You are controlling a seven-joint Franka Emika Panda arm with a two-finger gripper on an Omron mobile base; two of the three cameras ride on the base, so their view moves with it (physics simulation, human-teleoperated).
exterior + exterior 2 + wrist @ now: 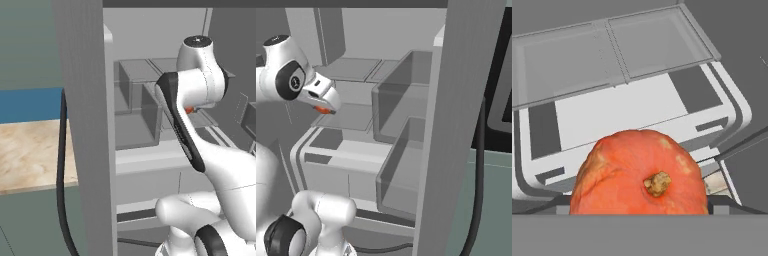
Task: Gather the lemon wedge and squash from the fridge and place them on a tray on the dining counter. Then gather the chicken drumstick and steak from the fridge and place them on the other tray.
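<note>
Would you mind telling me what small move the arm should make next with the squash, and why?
Probably a short, careful pull straight back out of the fridge. In the hand view the orange squash sits right at the gripper, stem toward the camera, with the shelves beyond it. Whether the wide-set jaws actually grip it is hidden, so go slowly.

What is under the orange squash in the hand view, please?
Below the squash lie the fridge's white shelf and grey drawer lids. Whatever sits directly beneath the squash is covered by it. The gripper's fingers are hidden too, so I cannot tell whether they touch the squash.
</note>
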